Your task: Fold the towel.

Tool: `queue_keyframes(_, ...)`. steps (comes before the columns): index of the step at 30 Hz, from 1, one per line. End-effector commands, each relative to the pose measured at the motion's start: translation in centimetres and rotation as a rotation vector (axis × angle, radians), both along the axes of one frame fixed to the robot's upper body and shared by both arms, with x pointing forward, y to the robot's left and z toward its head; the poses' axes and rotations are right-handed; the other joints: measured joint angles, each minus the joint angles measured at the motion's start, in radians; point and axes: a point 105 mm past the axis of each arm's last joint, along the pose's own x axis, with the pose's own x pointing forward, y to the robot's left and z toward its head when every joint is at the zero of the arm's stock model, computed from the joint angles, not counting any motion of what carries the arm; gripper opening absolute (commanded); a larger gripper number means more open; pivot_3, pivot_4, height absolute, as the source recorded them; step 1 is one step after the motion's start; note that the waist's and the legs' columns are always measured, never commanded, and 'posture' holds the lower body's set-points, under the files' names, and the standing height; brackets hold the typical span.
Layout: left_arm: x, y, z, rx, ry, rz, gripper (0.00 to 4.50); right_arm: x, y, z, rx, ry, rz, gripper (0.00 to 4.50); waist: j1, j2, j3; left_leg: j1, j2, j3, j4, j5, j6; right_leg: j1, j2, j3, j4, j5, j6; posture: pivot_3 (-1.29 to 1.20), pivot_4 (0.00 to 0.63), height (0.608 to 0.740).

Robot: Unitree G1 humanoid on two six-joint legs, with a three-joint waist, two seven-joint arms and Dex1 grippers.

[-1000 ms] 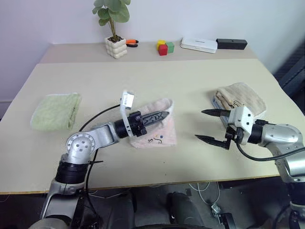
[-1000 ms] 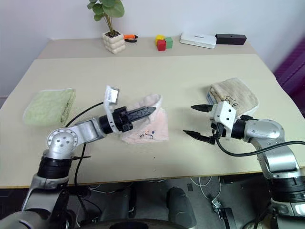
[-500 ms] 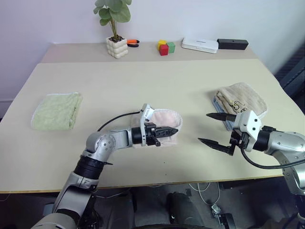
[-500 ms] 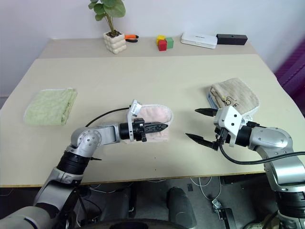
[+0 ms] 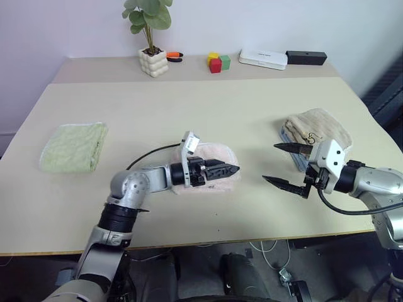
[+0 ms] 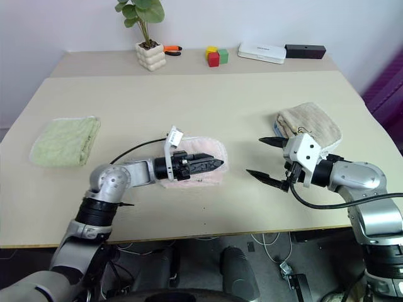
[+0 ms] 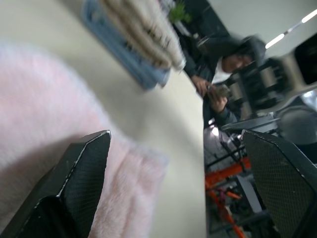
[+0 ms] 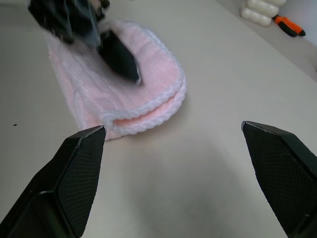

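Observation:
The pale pink towel [image 5: 217, 151] lies folded over itself at the middle of the table, its white-edged rounded end [image 8: 163, 101] toward my right arm. My left gripper [image 5: 228, 168] lies level just over the towel's top layer, pointing to the right. It is open, the fingers [image 7: 84, 173] wide apart with the pink pile [image 7: 44, 114] under them and nothing gripped. My right gripper [image 5: 271, 163] hovers open a short way right of the towel, apart from it and pointing at it.
A folded green towel [image 5: 74, 146] lies at the left. A tan folded towel [image 5: 318, 129] sits on a blue pad at the right, behind my right gripper. Along the back stand a potted plant [image 5: 153, 61], coloured blocks [image 5: 218, 62], a white box [image 5: 262, 59] and a black box [image 5: 306, 58].
My left gripper carried the raised towel end to the right, laid it down on the lower layer, and has opened. The right gripper stayed open in place.

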Motion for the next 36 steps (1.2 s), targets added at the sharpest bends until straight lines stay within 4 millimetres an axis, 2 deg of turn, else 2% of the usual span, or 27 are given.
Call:
queue_keyframes(1,-0.6,1.3,4.3,-0.143,-0.038,-0.02,4.46,0.3,0.4,0.8,-0.003,-0.046,0.025,4.5,0.0,0.0,0.0,0.0,0.0,0.0,0.0,0.0,0.0,0.0,0.0,0.0,0.0,0.0,0.0,0.0,0.15,0.74)
queue_keyframes(3,-0.6,2.2,5.7,-0.18,-0.056,0.003,4.46,0.6,0.6,0.8,-0.001,-0.05,0.035,4.5,0.0,0.0,0.0,0.0,0.0,0.0,0.001,0.0,0.0,0.0,0.0,0.0,0.0,0.001,0.001,0.0,0.15,0.74)
queue_keyframes(6,-0.6,3.7,6.7,-0.206,-0.056,0.038,4.46,1.0,0.8,1.2,0.01,-0.058,0.048,4.5,0.0,0.0,0.0,0.0,0.0,0.0,0.001,0.0,0.0,0.0,0.0,0.0,0.0,0.002,0.004,0.0,0.15,0.74)
queue_keyframes(11,0.8,9.8,7.1,-0.231,0.005,0.209,4.46,1.4,1.4,1.9,0.036,-0.06,0.073,4.5,-0.003,0.0,0.0,0.001,0.0,-0.001,0.0,0.0,0.0,0.0,0.001,0.0,0.001,0.002,0.005,0.0,0.15,0.74)
queue_keyframes(14,1.3,12.3,6.3,-0.256,0.104,0.293,4.46,1.6,1.6,1.6,0.033,-0.055,0.084,4.5,-0.002,0.0,0.0,0.001,0.001,-0.001,0.0,0.0,0.0,0.0,0.001,0.0,0.001,0.002,0.005,0.0,0.15,0.74)
queue_keyframes(18,0.7,13.7,4.8,-0.266,0.228,0.299,4.46,1.7,1.9,1.4,0.031,-0.049,0.099,4.5,0.003,-0.001,0.001,0.001,0.001,-0.001,0.001,0.0,0.0,0.001,0.0,-0.001,0.001,0.002,0.005,0.0,0.15,0.74)
queue_keyframes(20,0.8,14.7,2.9,-0.158,0.28,0.349,4.46,1.8,2.1,1.3,0.033,-0.046,0.105,4.5,0.001,-0.002,0.001,0.0,0.001,-0.001,0.001,0.0,0.0,0.001,0.0,-0.001,0.001,0.002,0.005,0.0,0.15,0.74)
queue_keyframes(23,0.0,14.8,1.4,-0.06,0.338,0.306,4.46,2.0,2.2,1.9,0.053,-0.053,0.112,4.5,-0.001,-0.002,0.002,0.001,0.001,-0.001,0.0,0.0,0.0,0.0,0.001,-0.001,0.002,0.002,0.004,0.0,0.15,0.74)
queue_keyframes(26,-0.2,15.3,0.8,-0.066,0.399,0.271,4.46,2.0,2.1,2.9,0.088,-0.057,0.116,4.5,0.0,-0.002,0.002,0.001,0.001,-0.001,0.0,0.0,0.0,0.0,0.001,-0.001,0.002,0.001,0.003,0.0,0.15,0.74)
queue_keyframes(33,-0.8,15.2,-2.5,0.033,0.52,0.214,4.46,1.6,2.0,2.7,0.072,-0.041,0.112,4.5,0.0,-0.002,0.002,0.001,0.001,-0.001,0.0,0.0,0.0,0.0,0.001,-0.001,0.002,0.001,0.002,0.0,0.15,0.74)
queue_keyframes(36,-0.7,14.5,-2.7,0.022,0.531,0.163,4.46,1.4,1.9,2.5,0.064,-0.037,0.109,4.5,0.0,-0.002,0.002,0.0,0.001,-0.001,0.0,0.0,0.0,0.0,0.001,-0.001,0.002,0.001,0.002,0.0,0.15,0.74)
